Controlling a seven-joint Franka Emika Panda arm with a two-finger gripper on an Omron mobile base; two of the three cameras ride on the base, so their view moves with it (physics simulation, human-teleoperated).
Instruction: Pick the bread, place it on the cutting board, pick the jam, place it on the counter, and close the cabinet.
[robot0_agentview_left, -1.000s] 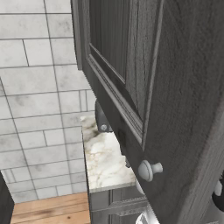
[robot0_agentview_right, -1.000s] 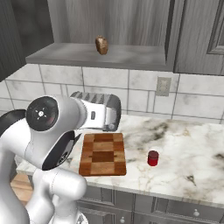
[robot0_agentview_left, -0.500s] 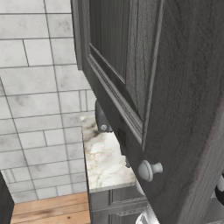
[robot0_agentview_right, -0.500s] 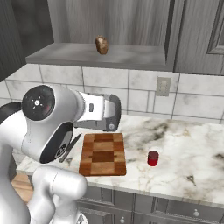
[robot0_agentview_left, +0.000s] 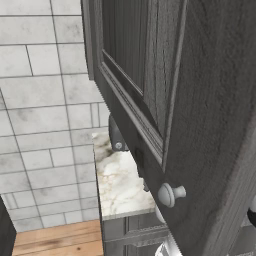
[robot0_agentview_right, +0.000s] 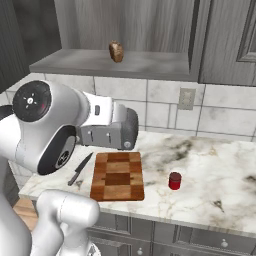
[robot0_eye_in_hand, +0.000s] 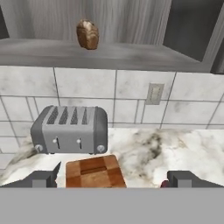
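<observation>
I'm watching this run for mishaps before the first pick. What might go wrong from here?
The bread sits near the cabinet shelf's front edge; a clumsy grasp may knock it down. The open cabinet door hangs close beside the arm and may be struck. The toaster stands below the reach path.

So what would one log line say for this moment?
bread: on open cabinet shelf | cutting board: bare | claw: open, holding nothing | red jar: on counter

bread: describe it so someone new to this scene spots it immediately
Find the open cabinet above the tiled wall; on its grey shelf sits the bread, a small brown loaf piece with darker crust. It's the lone item up there, high above the toaster and cutting board.
</observation>
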